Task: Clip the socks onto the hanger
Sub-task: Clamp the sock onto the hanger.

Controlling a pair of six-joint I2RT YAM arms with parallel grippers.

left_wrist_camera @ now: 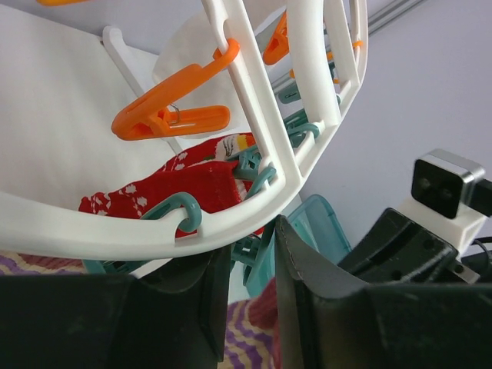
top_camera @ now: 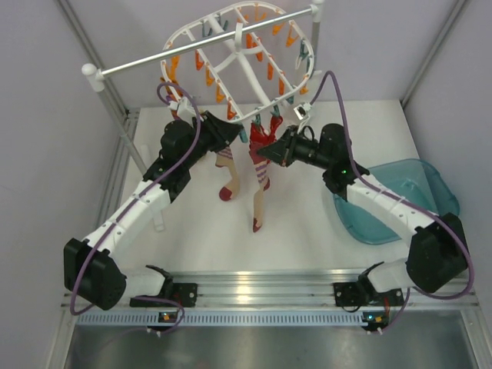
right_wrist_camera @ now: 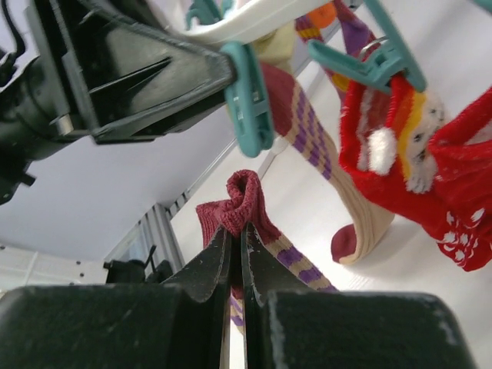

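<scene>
Sock cuff (right_wrist_camera: 244, 192) pinched in right gripper (right_wrist_camera: 237, 238); left gripper (left_wrist_camera: 252, 257) near teal clip (right_wrist_camera: 246, 108), its hold unclear.

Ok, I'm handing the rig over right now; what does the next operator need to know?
Left hand: fingers apart around a teal plastic clip on the white oval plastic hanger; squeezing it or not, unclear.
Right hand: shut on the maroon cuff of one cream purple-striped sock, just below that clip.
Done: the matching second sock hangs from the hanger's rim.
Left: clip the held sock, then release.
</scene>
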